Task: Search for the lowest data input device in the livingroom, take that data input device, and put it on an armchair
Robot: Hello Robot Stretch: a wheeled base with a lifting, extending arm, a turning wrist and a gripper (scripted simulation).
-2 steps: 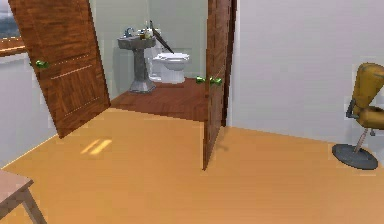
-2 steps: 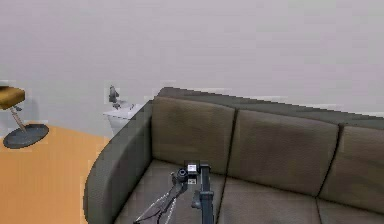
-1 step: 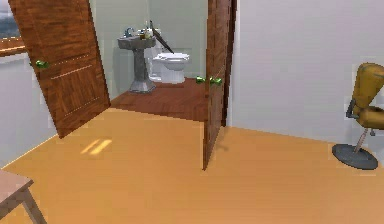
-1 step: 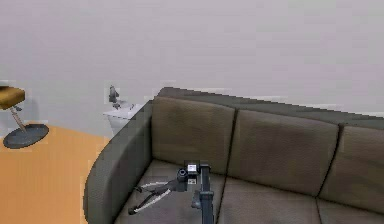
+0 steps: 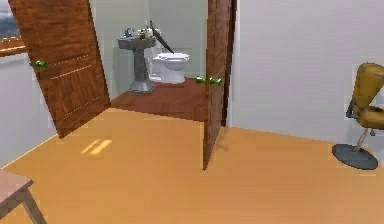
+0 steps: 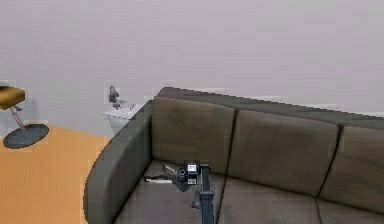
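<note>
In the arm side view, my gripper (image 6: 172, 175) reaches over the left seat cushion of a dark grey-brown sofa (image 6: 260, 140). The dark arm bar (image 6: 206, 200) rises from the bottom edge to it. A thin pale shape lies at the fingers on the cushion. I cannot tell what it is, or whether the gripper holds anything.
Beyond the sofa's left armrest stands a small white side table (image 6: 120, 113) with a small object on it. A yellow swivel chair (image 5: 366, 110) on a round base stands by the wall. Two open wooden doors (image 5: 215, 80) frame a bathroom with a toilet (image 5: 168, 66) and a sink (image 5: 137, 44). A table corner (image 5: 15, 192) is near.
</note>
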